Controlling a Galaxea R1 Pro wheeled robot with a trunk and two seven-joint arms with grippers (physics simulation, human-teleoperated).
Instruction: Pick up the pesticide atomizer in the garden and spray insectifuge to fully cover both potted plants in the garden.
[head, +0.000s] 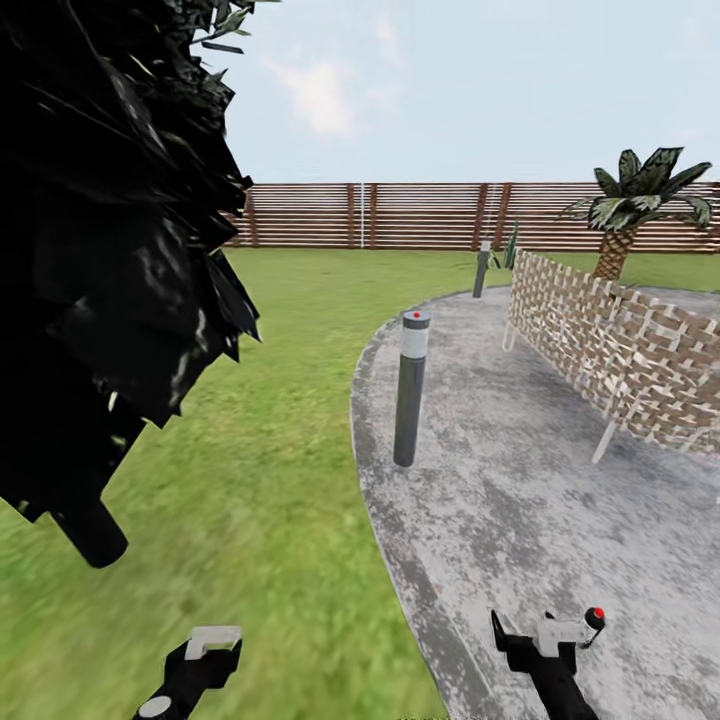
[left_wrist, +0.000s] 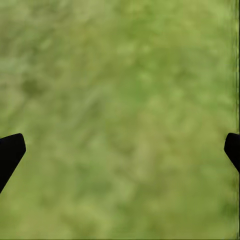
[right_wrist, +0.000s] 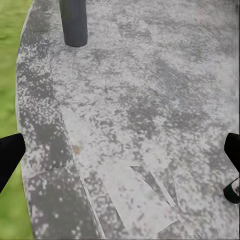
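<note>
lawn (head: 270, 420) left, round grey patio (head: 520, 470) right, slatted fence (head: 420, 215) behind; dark foliage (head: 90, 250) looming close. grey bollard lamp (head: 410, 388) at patio edge. left gripper (left_wrist: 120, 150) spread over grass; right gripper (right_wrist: 120, 155) spread over paving. atomizer beside right gripper.

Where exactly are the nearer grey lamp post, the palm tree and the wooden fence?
Nearer lamp post (head: 409, 400): head view, middle of its dark shaft.
Palm tree (head: 640, 195): head view, on its leafy crown.
Wooden fence (head: 420, 215): head view, on the brown slats.
</note>
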